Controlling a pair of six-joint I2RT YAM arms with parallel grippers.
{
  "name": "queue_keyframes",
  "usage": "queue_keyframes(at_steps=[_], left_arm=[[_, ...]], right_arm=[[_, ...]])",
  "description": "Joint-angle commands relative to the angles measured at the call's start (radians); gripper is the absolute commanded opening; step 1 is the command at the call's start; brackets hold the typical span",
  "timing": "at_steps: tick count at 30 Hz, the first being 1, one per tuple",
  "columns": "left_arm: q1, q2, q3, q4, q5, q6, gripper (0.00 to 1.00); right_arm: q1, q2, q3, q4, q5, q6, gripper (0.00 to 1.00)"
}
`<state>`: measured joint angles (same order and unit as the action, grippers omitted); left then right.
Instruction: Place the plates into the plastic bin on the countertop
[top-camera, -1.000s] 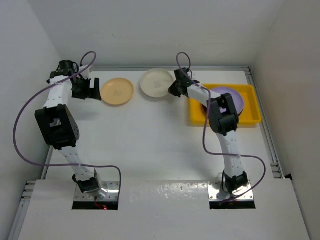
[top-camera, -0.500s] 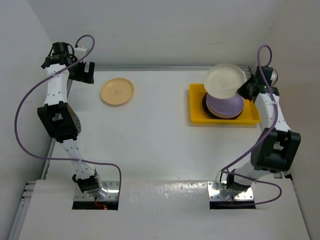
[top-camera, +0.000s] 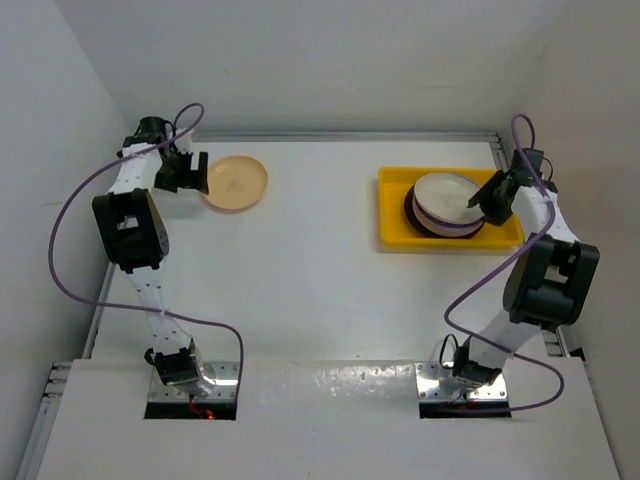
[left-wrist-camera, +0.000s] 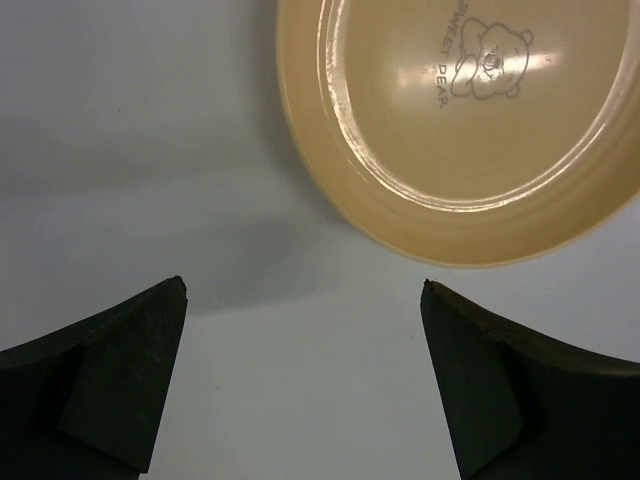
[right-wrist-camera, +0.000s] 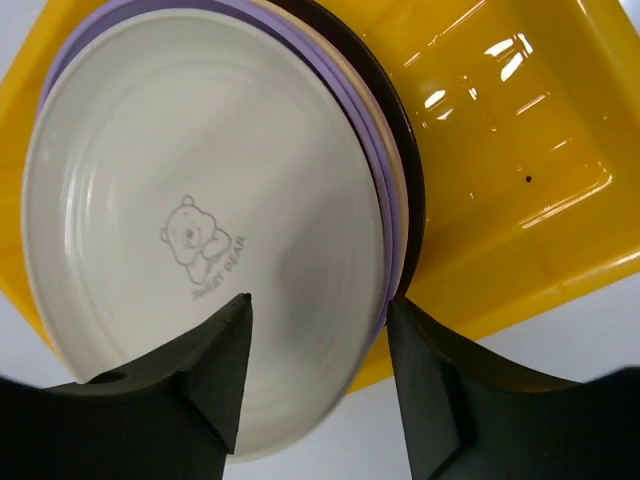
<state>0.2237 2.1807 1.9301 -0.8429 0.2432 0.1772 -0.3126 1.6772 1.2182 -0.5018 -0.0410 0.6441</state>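
A peach-orange plate (top-camera: 236, 182) lies on the white countertop (top-camera: 300, 270) at the back left. My left gripper (top-camera: 201, 176) stands open just left of it, with only bare counter between its fingers. In the left wrist view the plate (left-wrist-camera: 470, 130) is just beyond the gripper (left-wrist-camera: 305, 290). The yellow plastic bin (top-camera: 395, 235) holds a stack of plates with a cream plate (top-camera: 445, 190) on top. My right gripper (top-camera: 477, 204) hovers at the stack's right edge, jaws apart. Under the cream plate (right-wrist-camera: 200, 240), near the gripper (right-wrist-camera: 318, 300), show a lavender plate (right-wrist-camera: 377, 180) and a dark rim (right-wrist-camera: 412, 160).
White walls close in the counter at the back and both sides. A metal rail (top-camera: 540, 280) runs along the right edge beside the bin. The right part of the bin floor (right-wrist-camera: 520, 130) holds no plates.
My right arm carried the cream plate from the back middle over to the bin; its jaws have parted and the plate lies on the stack. My left gripper swung back beside the peach plate.
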Motion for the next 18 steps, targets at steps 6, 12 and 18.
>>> queue_keyframes(at_steps=[6, 12, 18], left_arm=[[-0.009, 0.069, -0.008, 0.117, 0.019, -0.1, 1.0], [-0.04, 0.166, 0.042, 0.191, -0.071, -0.15, 0.94], [-0.058, 0.254, 0.081, 0.191, 0.091, -0.145, 0.58]], right_arm=[[0.053, 0.021, 0.086, -0.026, 0.146, -0.127, 0.75], [0.105, -0.046, 0.109, -0.049, 0.239, -0.187, 0.78], [0.193, -0.132, 0.103, -0.05, 0.315, -0.219, 0.78]])
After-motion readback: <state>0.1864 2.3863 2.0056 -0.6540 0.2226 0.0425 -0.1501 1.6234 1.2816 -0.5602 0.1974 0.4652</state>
